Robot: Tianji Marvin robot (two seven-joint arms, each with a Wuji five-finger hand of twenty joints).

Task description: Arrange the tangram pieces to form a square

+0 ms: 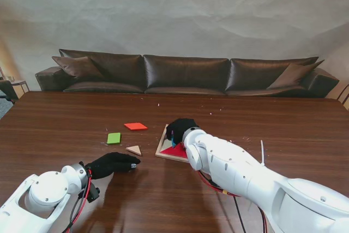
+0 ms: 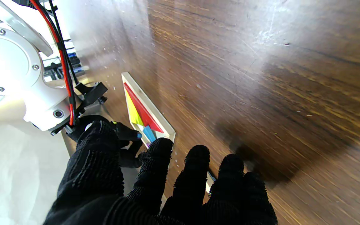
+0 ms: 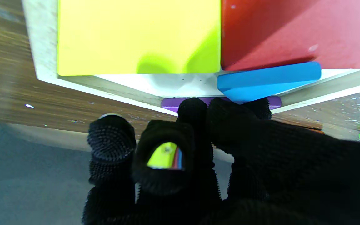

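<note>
The wooden tray (image 1: 162, 147) holds yellow (image 3: 136, 34), red (image 3: 292, 28) and blue (image 3: 267, 79) pieces — the blue one against the red one. Loose to its left lie the orange (image 1: 135, 126), green (image 1: 113, 138) and tan (image 1: 134, 149) pieces — flat on the table.

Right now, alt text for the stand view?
The right hand reaches into a wooden tray holding a red piece at table centre. Left of it lie loose orange, green and tan pieces; the left hand rests nearby.
</note>
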